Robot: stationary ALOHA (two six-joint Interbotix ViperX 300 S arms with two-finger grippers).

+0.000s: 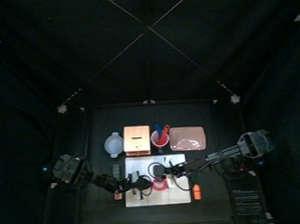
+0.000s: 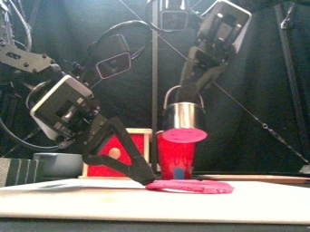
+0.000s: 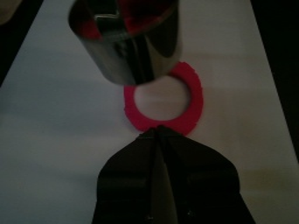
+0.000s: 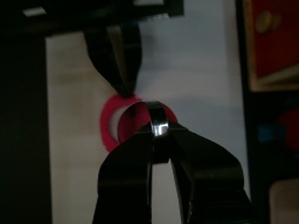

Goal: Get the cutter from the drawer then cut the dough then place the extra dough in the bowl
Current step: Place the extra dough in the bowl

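Note:
A pink dough ring (image 2: 194,187) lies flat on the white cutting board (image 2: 72,204). My left gripper (image 2: 144,179) is low on the board and shut on the ring's near edge (image 3: 146,122). My right gripper (image 2: 188,86) is shut on the wire handle of the round metal cutter (image 2: 184,116). The cutter hangs above the ring, with a pink dough disc (image 2: 184,134) stuck at its lower rim. In the right wrist view the handle (image 4: 156,129) sits between the jaws, over the ring (image 4: 114,122). The top view shows both grippers meeting over the board (image 1: 146,197).
At the back stand the blue-grey bowl (image 1: 112,143), the wooden box (image 1: 139,137), the red cup (image 1: 160,135) and the pink tray (image 1: 191,138). An orange toy (image 1: 194,191) lies just off the board's right edge.

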